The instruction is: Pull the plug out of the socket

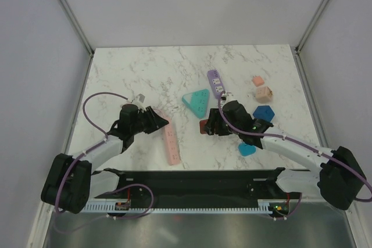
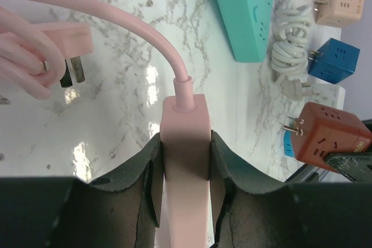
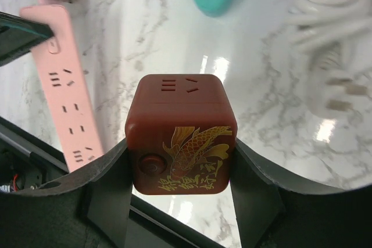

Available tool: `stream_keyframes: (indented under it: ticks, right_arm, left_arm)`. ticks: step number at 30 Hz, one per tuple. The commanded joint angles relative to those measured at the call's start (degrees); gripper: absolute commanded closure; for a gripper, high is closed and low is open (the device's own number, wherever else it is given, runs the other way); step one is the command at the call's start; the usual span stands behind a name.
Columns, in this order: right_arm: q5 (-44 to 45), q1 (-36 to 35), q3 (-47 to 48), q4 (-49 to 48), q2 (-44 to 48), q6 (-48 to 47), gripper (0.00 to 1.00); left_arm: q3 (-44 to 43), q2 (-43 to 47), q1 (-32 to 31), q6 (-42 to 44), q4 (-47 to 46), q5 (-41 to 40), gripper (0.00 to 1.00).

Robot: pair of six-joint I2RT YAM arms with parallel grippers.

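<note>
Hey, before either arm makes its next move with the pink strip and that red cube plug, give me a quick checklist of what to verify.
1. Grip of the left gripper on the pink power strip, at its cable end: ok.
2. Grip of the right gripper on the red-brown cube adapter: ok.
3. Cube's pins out of the strip: ok, they show bare in the left wrist view.
4. Strip's visible sockets empty: ok.
5. Free spot to set the cube down, with the white coiled cable and blue cube adapter close by: ok.
</note>
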State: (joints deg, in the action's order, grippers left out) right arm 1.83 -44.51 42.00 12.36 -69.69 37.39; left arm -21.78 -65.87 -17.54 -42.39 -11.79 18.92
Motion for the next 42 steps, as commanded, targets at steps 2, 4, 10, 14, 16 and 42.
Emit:
stream_keyframes:
  ticks: [2,4,10,14,16,42]
  right_arm:
    - [-5.6,4.5,-4.9,1.0,6.6,3.3,1.0]
    - [-7.8,6.4,-6.1,2.4,7.4,3.6,1.0]
    - [-10.9,10.2,-7.9,5.7,9.6,1.9,1.0]
    - [-13.5,12.5,-8.2,6.7,8.4,0.1,1.0]
    - [-14.3,13.1,-8.2,6.7,7.0,-0.6,1.0]
    - [-13.2,14.5,-9.7,5.6,2.2,-2.9,0.62]
  left_arm:
    - [-4.7,-7.2,3.5,0.6,-6.7,-2.1,0.98]
    - [-6.6,-10.4,5.8,-0.1,-9.7,0.0,0.98]
    - [-15.6,-25.5,12.5,-3.1,-17.5,12.0,0.98]
    - [-25.2,-35.7,13.6,-3.1,-16.7,18.4,0.98]
    - [-29.3,-39.8,13.6,-2.7,-15.5,20.1,0.94]
    - [-31.4,-10.4,8.2,2.5,19.7,5.3,0.0]
